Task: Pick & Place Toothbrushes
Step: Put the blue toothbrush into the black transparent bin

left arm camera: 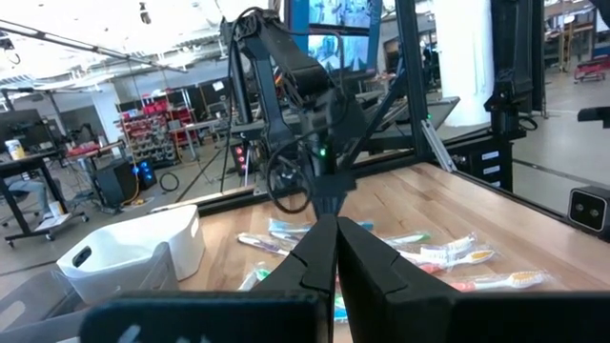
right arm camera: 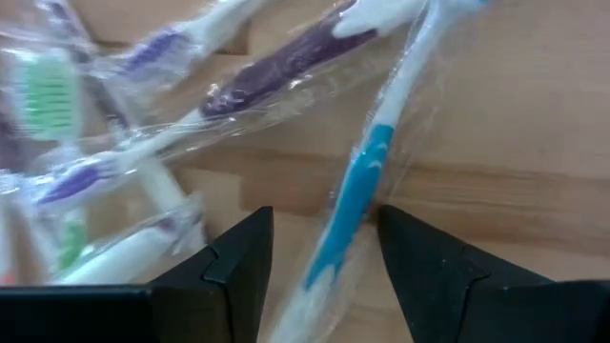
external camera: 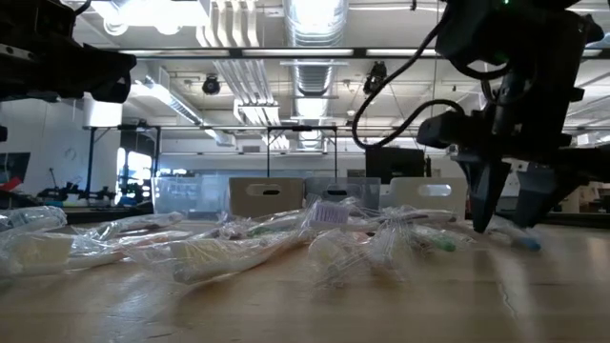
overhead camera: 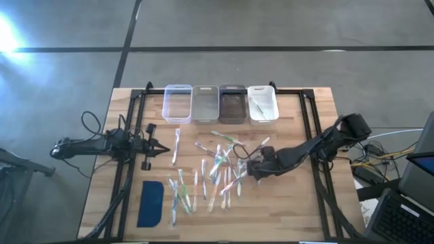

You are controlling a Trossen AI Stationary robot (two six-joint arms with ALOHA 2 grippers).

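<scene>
- The toothbrushes (overhead camera: pixel 217 169) lie scattered on the wooden bench (overhead camera: pixel 305 210), each in a clear wrapper, in front of the row of four bins.
- The row of bins stands at the far edge of the bench; the white bin (overhead camera: pixel 262 104) is the one at the right end of the row, and something thin and pale lies inside it.
- The right gripper (overhead camera: pixel 252 167) is low over the right edge of the toothbrush pile, on the side of the white bin.
- In the right wrist view its fingers (right arm camera: pixel 233 262) are parted, and a toothbrush with a blue handle (right arm camera: pixel 355 195) lies between them on the bench. Whether the fingers touch it, I cannot tell.
- In the low view the right gripper (external camera: pixel 502 205) points down, with the tips close to the bench, beside a blue toothbrush end (external camera: pixel 526 243).
- The left gripper (overhead camera: pixel 161 149) waits to the left of the pile and above the bench; in the left wrist view its fingers (left arm camera: pixel 315 257) are closed together and hold nothing.
- A flat dark-blue pad (overhead camera: pixel 150 203) lies left of the pile, near the front edge of the bench.
</scene>
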